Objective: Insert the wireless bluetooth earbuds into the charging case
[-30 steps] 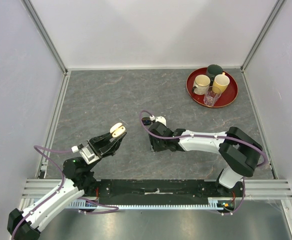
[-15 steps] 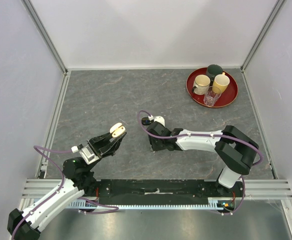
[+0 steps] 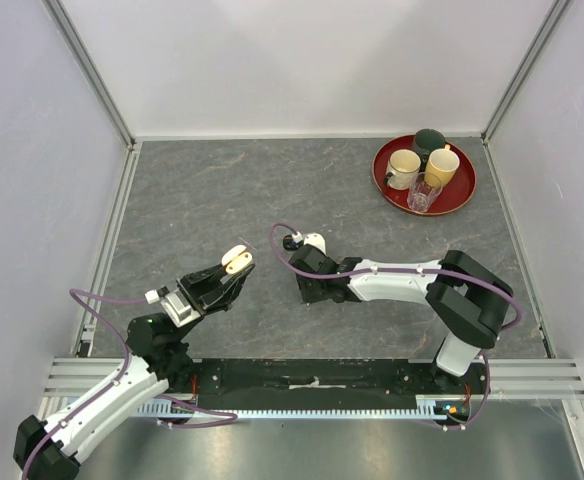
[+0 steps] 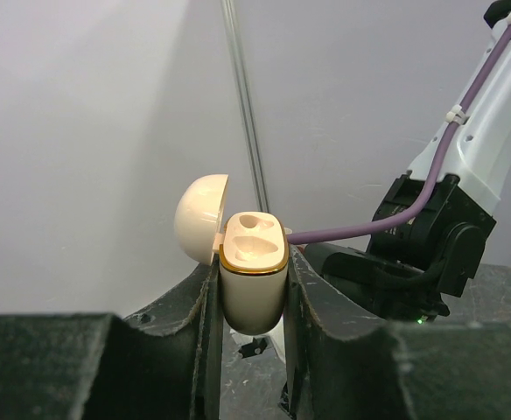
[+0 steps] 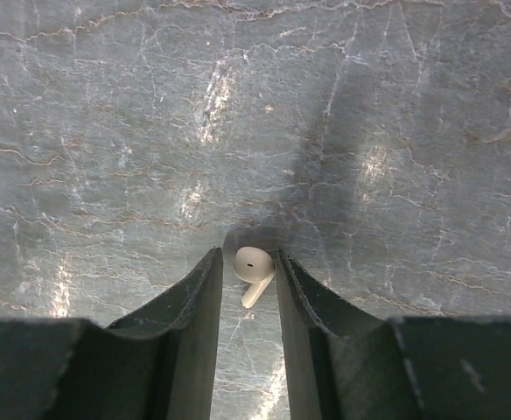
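Cream case (image 4: 254, 284) in left fingers (image 4: 190, 341), earbud (image 5: 253, 269) between right fingers (image 5: 194, 324)

A tray (image 3: 377, 172) is set at the upper right of the tabletop (image 3: 202, 190) in the top view, and cups (image 3: 404, 167) are stood on it. Left of the frame's centre, the charging case (image 3: 236, 260) is held between the left fingers (image 4: 199, 332), raised off the tabletop, with its lid swung open to the left in the left wrist view. An earbud (image 5: 254, 265) is laid on the tabletop between the right fingers (image 5: 199, 315), to the right of the case and well apart from the tray.
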`<state>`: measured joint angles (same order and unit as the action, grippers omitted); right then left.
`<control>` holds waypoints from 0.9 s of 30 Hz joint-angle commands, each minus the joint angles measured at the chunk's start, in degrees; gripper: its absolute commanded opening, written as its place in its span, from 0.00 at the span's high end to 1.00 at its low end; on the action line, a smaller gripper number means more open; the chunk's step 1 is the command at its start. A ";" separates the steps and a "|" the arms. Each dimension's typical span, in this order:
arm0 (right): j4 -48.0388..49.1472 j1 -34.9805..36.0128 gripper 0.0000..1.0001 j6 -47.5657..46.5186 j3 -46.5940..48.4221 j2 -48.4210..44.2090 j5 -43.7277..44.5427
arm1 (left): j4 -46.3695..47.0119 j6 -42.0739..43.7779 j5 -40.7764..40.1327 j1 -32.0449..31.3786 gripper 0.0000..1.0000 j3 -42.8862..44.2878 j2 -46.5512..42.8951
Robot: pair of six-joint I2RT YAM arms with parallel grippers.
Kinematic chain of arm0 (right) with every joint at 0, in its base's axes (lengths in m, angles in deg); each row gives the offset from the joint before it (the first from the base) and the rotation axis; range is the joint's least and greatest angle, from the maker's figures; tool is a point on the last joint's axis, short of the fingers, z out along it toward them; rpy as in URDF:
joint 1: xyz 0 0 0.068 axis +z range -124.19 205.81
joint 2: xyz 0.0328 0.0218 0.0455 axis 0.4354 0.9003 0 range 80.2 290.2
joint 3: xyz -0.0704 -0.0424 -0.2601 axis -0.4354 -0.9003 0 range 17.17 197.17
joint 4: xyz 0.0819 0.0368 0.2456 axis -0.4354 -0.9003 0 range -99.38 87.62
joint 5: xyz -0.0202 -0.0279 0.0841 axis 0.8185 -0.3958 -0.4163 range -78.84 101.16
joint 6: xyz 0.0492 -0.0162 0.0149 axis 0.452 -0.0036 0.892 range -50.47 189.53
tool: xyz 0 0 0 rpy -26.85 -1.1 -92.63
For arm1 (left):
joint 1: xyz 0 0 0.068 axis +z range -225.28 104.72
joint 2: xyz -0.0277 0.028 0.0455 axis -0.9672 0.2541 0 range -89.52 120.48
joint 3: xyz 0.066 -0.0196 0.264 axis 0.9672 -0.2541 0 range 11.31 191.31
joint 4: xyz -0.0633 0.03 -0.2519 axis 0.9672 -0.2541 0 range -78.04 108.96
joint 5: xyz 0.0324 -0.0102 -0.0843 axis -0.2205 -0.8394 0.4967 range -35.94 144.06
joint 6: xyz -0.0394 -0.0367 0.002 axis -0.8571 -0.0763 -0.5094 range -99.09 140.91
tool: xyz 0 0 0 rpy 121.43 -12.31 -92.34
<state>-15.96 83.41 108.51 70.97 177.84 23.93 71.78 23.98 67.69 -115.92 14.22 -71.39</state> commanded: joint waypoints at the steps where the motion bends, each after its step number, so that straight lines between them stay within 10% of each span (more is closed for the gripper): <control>1: -1.00 0.40 0.62 -0.66 2.54 1.14 1.90 | 2.64 0.62 -0.18 -0.14 0.98 -2.30 0.24; 27: -3.99 1.63 0.64 -1.98 4.12 2.46 3.75 | 2.38 0.36 -0.62 -0.23 0.98 -2.65 -0.11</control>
<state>-18.91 84.59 106.98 72.74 178.87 26.34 71.78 23.96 67.67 -115.92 14.22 -71.39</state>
